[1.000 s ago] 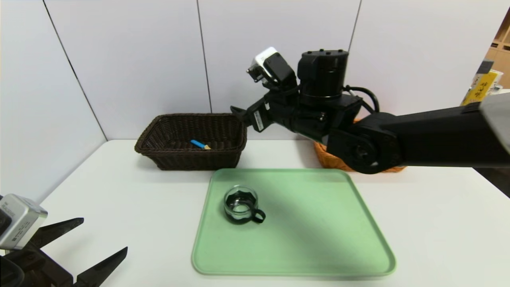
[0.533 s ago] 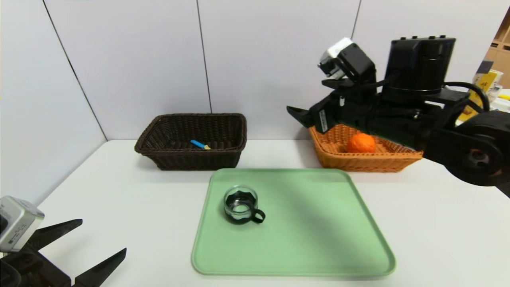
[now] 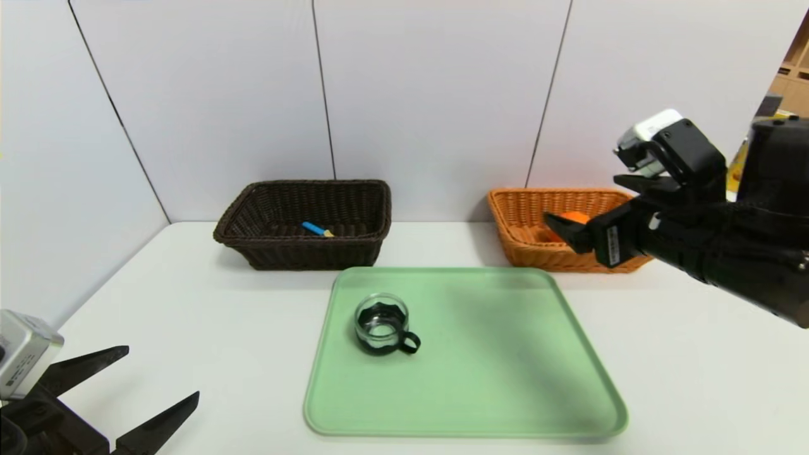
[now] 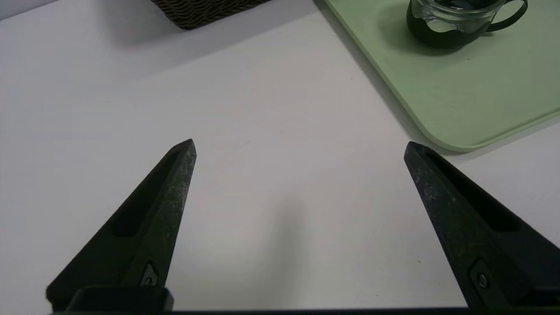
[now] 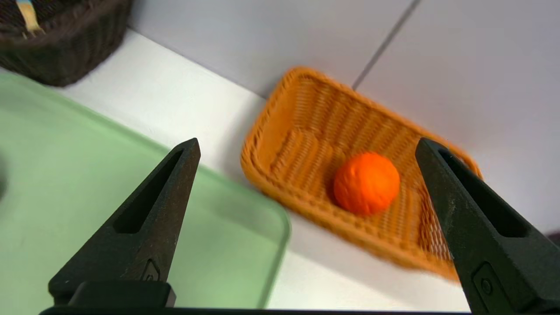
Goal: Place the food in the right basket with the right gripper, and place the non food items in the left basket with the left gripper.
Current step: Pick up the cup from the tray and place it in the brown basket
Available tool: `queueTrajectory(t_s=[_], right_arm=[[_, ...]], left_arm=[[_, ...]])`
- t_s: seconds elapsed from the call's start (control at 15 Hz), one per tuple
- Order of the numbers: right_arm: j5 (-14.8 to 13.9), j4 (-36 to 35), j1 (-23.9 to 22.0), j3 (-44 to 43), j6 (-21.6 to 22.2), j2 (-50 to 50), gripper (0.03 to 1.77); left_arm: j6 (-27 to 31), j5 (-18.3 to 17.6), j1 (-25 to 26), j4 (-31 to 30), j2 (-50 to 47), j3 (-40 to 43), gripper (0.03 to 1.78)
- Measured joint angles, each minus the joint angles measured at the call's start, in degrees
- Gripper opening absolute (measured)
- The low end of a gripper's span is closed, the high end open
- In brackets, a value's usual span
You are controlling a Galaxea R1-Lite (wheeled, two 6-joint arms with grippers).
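On the green tray (image 3: 505, 379): the glass cup (image 3: 381, 325) is seen upright, handle turned toward the robot's right.
Nearer arm: the left tool (image 3: 158, 385), jaws spread wide and empty, is parked low over the worktop (image 3: 189, 297); the cup lies ahead and to its right.
Left basket (image 3: 303, 253): the blue-handled object (image 3: 317, 229) is held inside.
Right basket (image 3: 524, 243): the orange (image 5: 366, 183) is shown resting inside.
Right tool (image 5: 306, 146): released, empty, raised near its basket.
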Motion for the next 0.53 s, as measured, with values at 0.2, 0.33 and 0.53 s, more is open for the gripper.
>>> queueTrajectory(t_s=[0.2,0.33,0.53], right_arm=[[-3.36,-0.01,0.0,7.78,1.46,-6.25,1.69],[-5.6,0.0,0.27,11.72,2.39,-9.87,1.69],[-6.99,0.05,0.93,15.36,2.72,-13.64,1.69]], left_arm=[[0.02,0.02,0.0,0.0,-0.61,0.44,1.69],[-0.02,0.0,0.0,0.0,-0.76,0.55,1.69],[-0.02,-0.05,0.0,0.04,-1.08,1.16,1.69]])
